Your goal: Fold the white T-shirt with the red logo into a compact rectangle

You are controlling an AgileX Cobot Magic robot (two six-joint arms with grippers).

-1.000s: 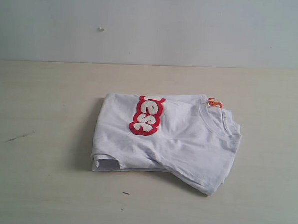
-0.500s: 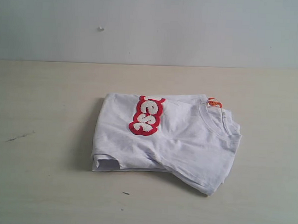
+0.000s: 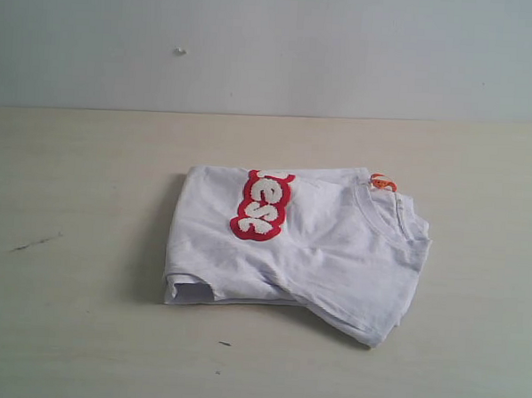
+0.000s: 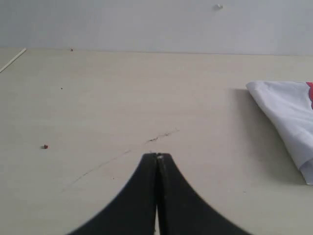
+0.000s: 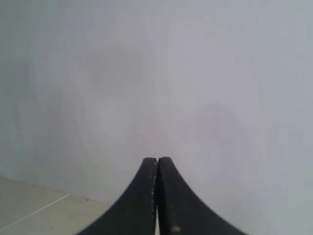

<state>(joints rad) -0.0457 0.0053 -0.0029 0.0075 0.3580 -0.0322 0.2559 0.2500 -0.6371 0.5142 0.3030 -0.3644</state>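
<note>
Pale table (image 3: 80, 171) bears folded white T-shirt (image 3: 335, 247); left gripper (image 4: 157, 156), right gripper (image 5: 157, 159) closed, empty

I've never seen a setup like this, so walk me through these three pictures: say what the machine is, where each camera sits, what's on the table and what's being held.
It is a robot with two arms, each ending in black jaws. One picture comes from a camera off the arms: it shows a pale table with a folded white T-shirt, part of its red logo facing up. The other two come from cameras on the wrists. The left gripper hangs above bare table, the shirt's corner off to one side. The right gripper faces a blank wall. Both pairs of jaws are shut and hold nothing.
</note>
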